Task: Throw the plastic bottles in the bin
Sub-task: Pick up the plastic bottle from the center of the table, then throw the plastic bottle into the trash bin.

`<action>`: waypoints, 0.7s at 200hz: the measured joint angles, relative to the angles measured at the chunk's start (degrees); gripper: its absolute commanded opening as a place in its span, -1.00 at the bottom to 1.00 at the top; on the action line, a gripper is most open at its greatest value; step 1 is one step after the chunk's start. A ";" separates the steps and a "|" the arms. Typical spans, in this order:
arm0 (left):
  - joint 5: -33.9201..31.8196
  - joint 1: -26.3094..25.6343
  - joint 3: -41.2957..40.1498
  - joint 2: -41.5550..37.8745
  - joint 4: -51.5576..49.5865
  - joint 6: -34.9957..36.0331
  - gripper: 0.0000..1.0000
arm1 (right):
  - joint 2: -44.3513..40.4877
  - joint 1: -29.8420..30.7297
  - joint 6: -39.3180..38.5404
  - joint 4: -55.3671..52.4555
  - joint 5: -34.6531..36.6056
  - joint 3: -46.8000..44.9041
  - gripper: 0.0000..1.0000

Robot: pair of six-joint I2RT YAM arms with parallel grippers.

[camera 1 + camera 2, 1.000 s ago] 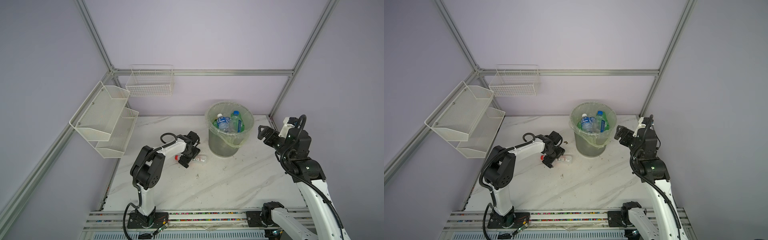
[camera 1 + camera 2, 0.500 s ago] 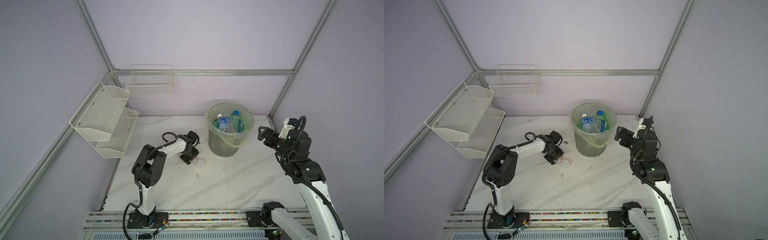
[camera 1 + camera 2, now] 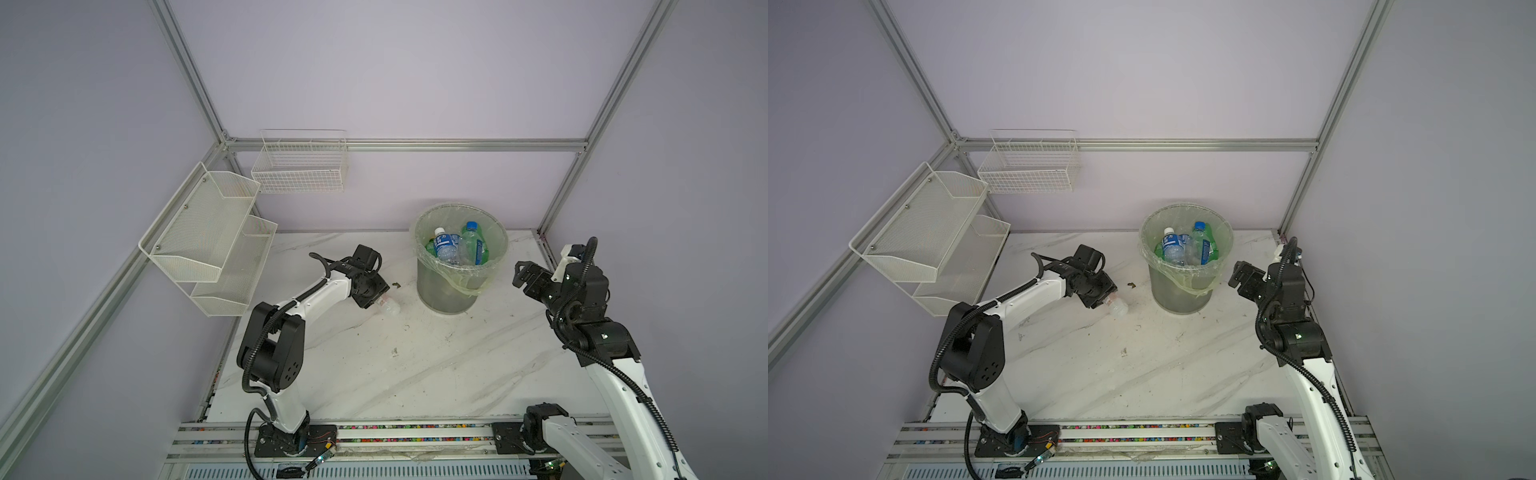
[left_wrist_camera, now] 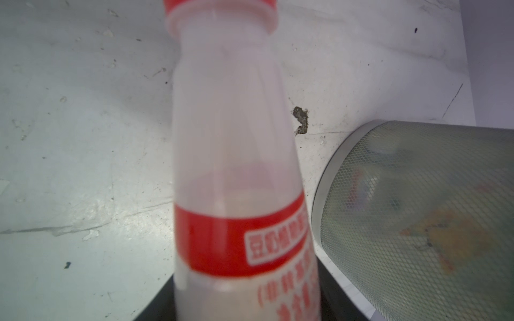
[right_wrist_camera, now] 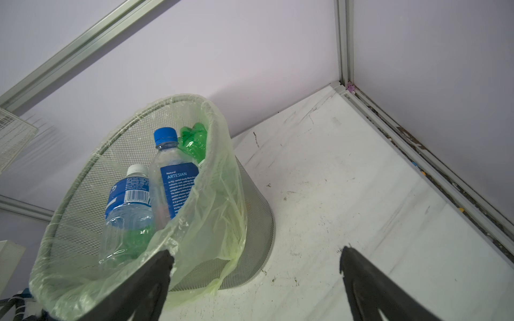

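Leaning low over the marble table (image 3: 415, 374), the left gripper (image 3: 375, 298) has its jaws clamped on a cloudy white bottle (image 3: 388, 306). One end of the bottle pokes out past the fingers toward the bin (image 3: 446, 291). In the left wrist view the bottle (image 4: 236, 166) fills the middle of the picture, showing a red cap and a red band of label, with the dark fingers (image 4: 328, 291) tight against its sides. From where I stand I cannot tell whether it rests on the table or hangs just clear of it. It sits near the bin's left side, apart from the mesh wall, with a small dark speck (image 3: 396, 285) on the marble between them.

The bin stands upright toward the back of the table, a thin greenish bag folded over its rim. Inside it lie a white-capped bottle (image 3: 444, 245) with a blue label, a blue-capped bottle (image 3: 471, 245) leaning beside it, and a green bottle (image 5: 194, 139) behind those.

On the other side of the bin, the right gripper (image 3: 524, 276) hovers above the table with its jaws spread wide and nothing between them, pointed at the bin's rim.

Two white mesh shelves (image 3: 208, 232) and a wire basket (image 3: 301, 166) hang on the walls at the left.
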 measured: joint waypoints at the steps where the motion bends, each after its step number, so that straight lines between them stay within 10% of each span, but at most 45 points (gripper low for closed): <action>1: 0.00 0.02 0.00 -0.02 0.00 0.09 0.11 | 0.02 -0.02 0.00 0.00 0.00 0.00 0.95; 140: 1.11 1.38 0.09 -8.09 -0.15 18.34 0.11 | 13.35 -17.03 1.75 10.14 -10.75 -3.50 0.95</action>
